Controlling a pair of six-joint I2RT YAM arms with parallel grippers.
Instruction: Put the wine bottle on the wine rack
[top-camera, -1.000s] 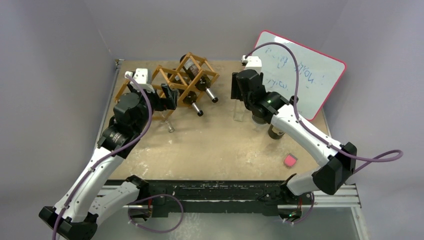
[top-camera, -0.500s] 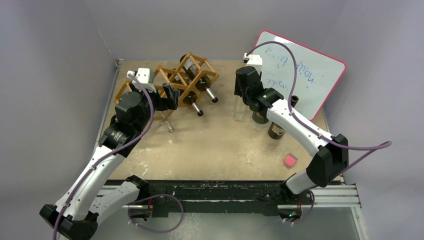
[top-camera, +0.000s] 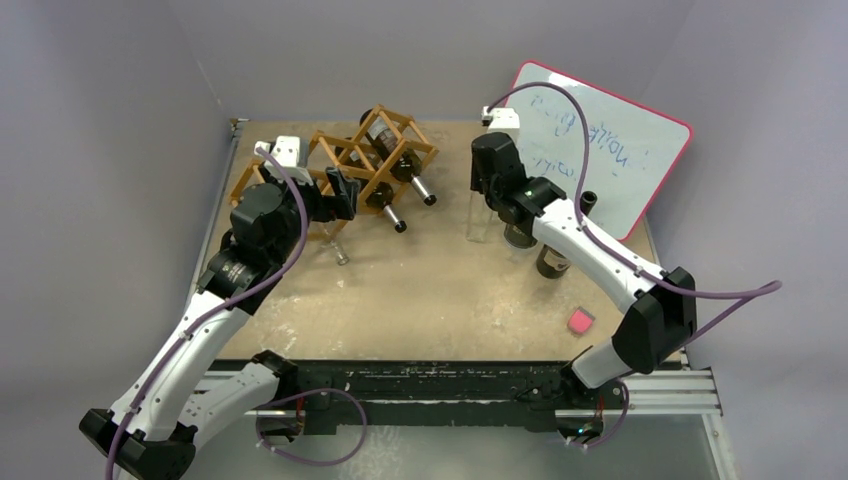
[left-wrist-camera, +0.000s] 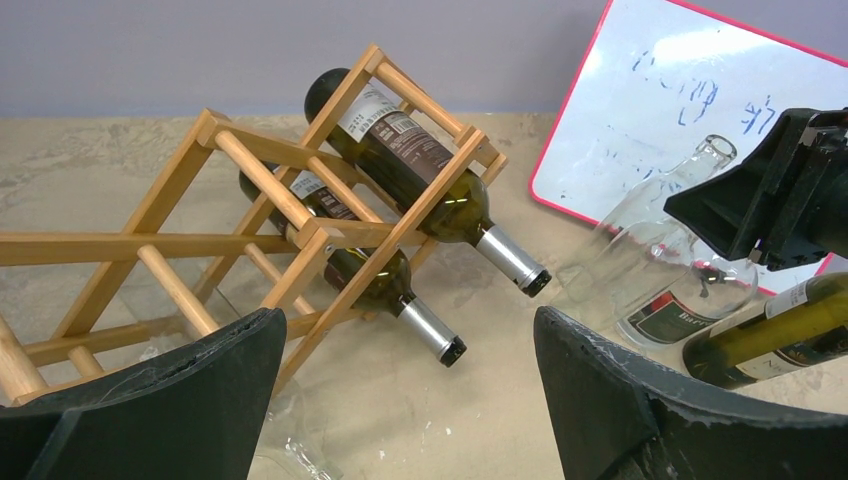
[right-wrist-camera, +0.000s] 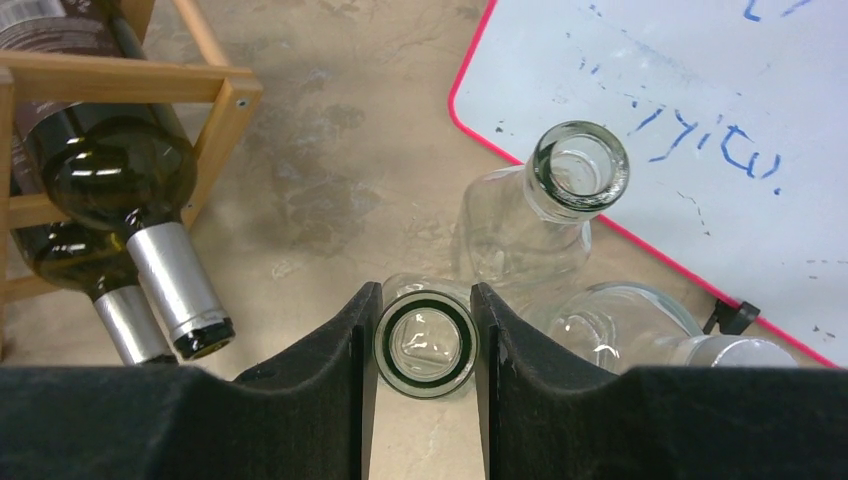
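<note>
An upright clear glass wine bottle (right-wrist-camera: 424, 345) stands right of the wine rack (top-camera: 340, 160), and my right gripper (right-wrist-camera: 425, 296) is shut on its neck from the side, a finger pressing each side of the rim. In the top view the right gripper (top-camera: 482, 188) is at the clear bottle (top-camera: 477, 220). The wooden lattice wine rack (left-wrist-camera: 270, 190) holds two dark bottles (left-wrist-camera: 410, 165) with silver-capped necks pointing out. My left gripper (left-wrist-camera: 400, 330) is open beside the rack's front, holding nothing.
A second clear bottle (right-wrist-camera: 578, 168) and a glass jar (right-wrist-camera: 640, 330) stand close behind the held one. A dark green bottle (top-camera: 552, 262) stands right of them. A red-framed whiteboard (top-camera: 600, 140) leans at the back right. A clear bottle (top-camera: 340, 250) lies by the rack; a pink block (top-camera: 579, 321) sits near front right.
My right arm shifted a little toward the back and its jaws closed onto the clear bottle's neck. The left arm has stayed where it was.
</note>
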